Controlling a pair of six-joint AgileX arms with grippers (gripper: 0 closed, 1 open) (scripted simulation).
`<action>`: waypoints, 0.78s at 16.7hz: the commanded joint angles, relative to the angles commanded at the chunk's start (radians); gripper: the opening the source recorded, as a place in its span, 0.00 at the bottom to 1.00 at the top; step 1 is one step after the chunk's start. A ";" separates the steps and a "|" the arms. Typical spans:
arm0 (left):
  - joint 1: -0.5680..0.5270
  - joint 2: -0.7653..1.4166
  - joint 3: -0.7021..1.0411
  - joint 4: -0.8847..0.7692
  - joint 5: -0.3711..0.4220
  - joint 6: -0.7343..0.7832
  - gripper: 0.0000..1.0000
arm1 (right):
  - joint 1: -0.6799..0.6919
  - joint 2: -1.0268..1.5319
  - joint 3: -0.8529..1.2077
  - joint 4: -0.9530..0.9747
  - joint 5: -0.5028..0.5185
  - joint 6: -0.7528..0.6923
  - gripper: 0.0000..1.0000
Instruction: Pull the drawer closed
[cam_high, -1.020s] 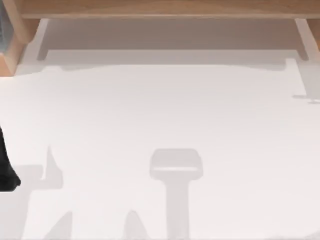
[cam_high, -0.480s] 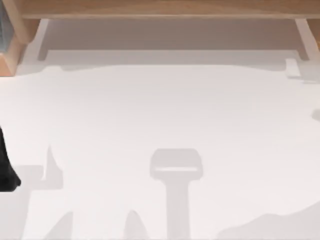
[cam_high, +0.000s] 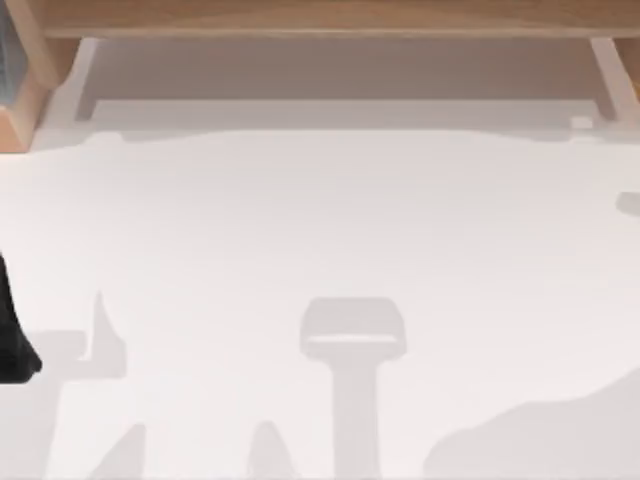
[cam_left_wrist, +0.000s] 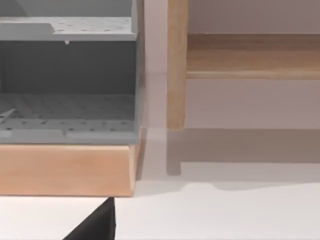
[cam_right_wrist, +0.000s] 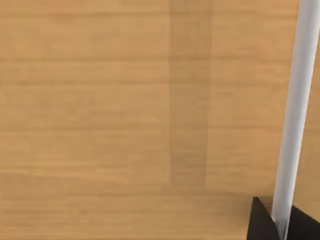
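My right gripper (cam_right_wrist: 281, 226) sits at the lower right of the right wrist view. Its dark fingers (cam_right_wrist: 259, 222) stand on either side of the pale handle (cam_right_wrist: 295, 100) and press in on it, as far as I can judge from the tips alone. Close behind the handle, the wooden drawer front (cam_right_wrist: 100, 125) spreads across that view, with a darker band running down its middle.

In the top view my left arm (cam_high: 12, 330) rests at the left edge. The white table (cam_high: 320, 230) lies open and bare across the middle, crossed by shadows. Beyond it, a wooden edge (cam_high: 320, 18) runs along the top of the frame. In the left wrist view a wooden post (cam_left_wrist: 176, 75) stands just beside a grey shelf unit (cam_left_wrist: 67, 90).
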 joint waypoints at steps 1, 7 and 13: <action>0.000 0.000 0.000 0.000 0.000 0.000 1.00 | 0.009 0.018 0.041 -0.023 0.009 -0.001 0.00; 0.000 0.000 0.000 0.000 0.000 0.000 1.00 | 0.031 0.057 0.130 -0.078 0.033 -0.003 0.00; 0.000 0.000 0.000 0.000 0.000 0.000 1.00 | 0.031 0.057 0.130 -0.078 0.033 -0.003 0.38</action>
